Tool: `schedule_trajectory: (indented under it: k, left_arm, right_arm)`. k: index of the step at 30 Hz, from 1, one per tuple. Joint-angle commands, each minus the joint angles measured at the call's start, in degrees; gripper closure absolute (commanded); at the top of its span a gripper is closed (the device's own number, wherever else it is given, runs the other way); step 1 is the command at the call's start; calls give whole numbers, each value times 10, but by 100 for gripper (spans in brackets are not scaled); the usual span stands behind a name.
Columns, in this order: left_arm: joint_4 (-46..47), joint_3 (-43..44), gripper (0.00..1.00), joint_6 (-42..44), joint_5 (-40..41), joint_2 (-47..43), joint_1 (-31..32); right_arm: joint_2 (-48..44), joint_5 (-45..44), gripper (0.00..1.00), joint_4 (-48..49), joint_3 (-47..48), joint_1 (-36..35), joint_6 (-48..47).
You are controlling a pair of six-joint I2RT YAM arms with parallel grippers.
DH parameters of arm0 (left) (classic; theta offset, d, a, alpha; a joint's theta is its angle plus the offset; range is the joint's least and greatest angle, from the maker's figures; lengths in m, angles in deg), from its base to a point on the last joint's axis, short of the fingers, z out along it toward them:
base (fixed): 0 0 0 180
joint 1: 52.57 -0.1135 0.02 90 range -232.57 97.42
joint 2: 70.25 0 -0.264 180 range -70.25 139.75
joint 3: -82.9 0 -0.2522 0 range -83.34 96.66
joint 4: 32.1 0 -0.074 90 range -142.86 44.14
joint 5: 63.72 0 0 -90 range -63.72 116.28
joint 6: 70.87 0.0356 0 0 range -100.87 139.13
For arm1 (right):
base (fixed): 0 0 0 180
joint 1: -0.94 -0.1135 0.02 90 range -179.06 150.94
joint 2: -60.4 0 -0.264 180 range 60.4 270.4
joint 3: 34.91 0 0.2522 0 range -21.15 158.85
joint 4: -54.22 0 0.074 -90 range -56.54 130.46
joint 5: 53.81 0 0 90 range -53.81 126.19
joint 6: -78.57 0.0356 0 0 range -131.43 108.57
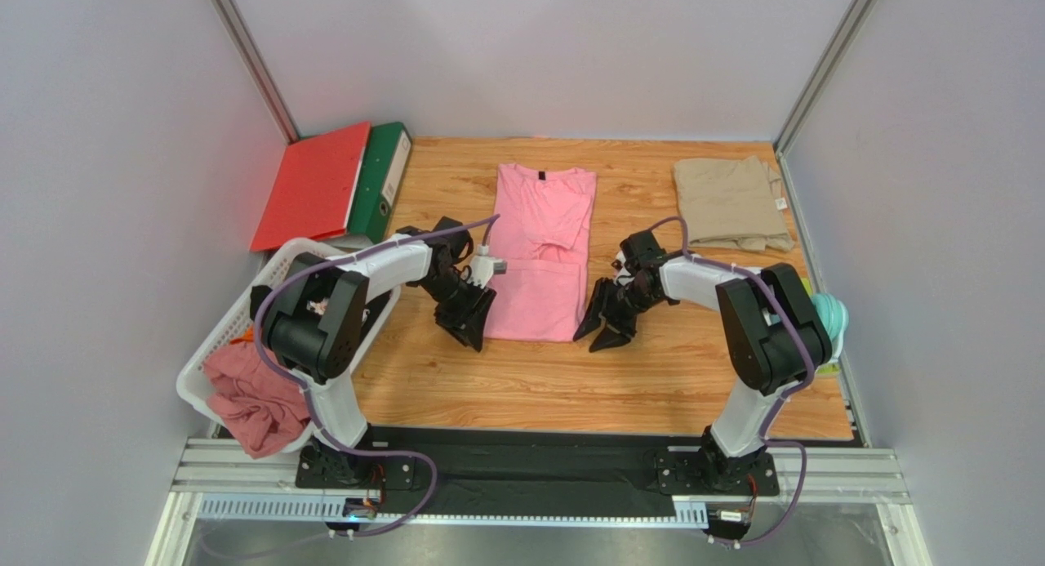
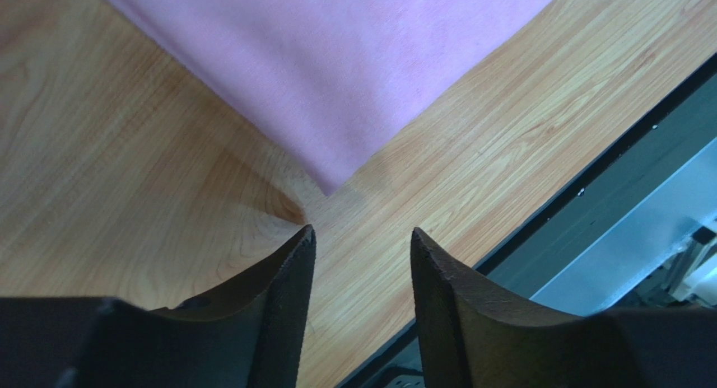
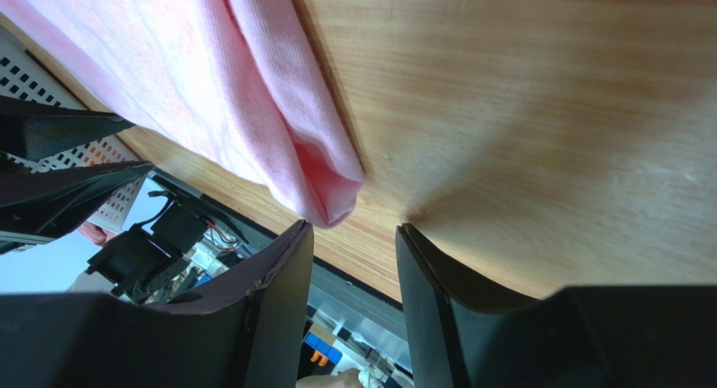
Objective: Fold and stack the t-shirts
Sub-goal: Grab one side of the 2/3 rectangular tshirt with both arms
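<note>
Neatly narrowed, the pink t-shirt (image 1: 540, 254) lies flat on the table (image 1: 552, 388) as a long strip, collar at one end and hem at the other. The left gripper (image 2: 362, 233) hangs low over the wood with its jaws parted and nothing between them. The hem's left corner, thin and flat, sits just ahead of its fingertips. The right gripper (image 3: 353, 228) is likewise parted and empty. The hem's right corner, a plump doubled roll of cloth, lies just ahead of it and slightly toward its left finger. The collar lies well beyond both. The khaki t-shirt (image 1: 730, 202), already folded, rests farther off still, beyond the right gripper at the table's far right corner.

The step in hand looks to be taking both hem corners and carrying them away toward the collar. Doing it well likely means sliding one finger of each gripper along the wood, under the whole thickness of cloth, before closing. A pinch on the top layer alone at the rolled right corner could pull the side fold open. Both corners should rise together and travel level, kept far enough apart to hold the hem taut, or the strip may skew or sag in the middle.

Off the left gripper's outer side stand a white basket (image 1: 218, 327) holding a crumpled reddish cloth (image 1: 258, 407) and, farther off, a red binder (image 1: 313, 186) and a green binder (image 1: 383, 174).
</note>
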Motion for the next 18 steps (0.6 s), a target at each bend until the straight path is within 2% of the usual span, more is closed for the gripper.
schedule_trajectory:
  k: [1, 4, 18]
  left_arm:
    - [17, -7, 44, -3, -5, -35, -5]
    - [17, -8, 33, -1, -5, -37, -5]
    - [36, 22, 32, -7, 11, 1, -5]
  right_arm:
    - [12, 15, 54, 31, 18, 1, 7]
    - [17, 21, 54, 39, 19, 1, 13]
    - [37, 34, 58, 77, 26, 0, 41]
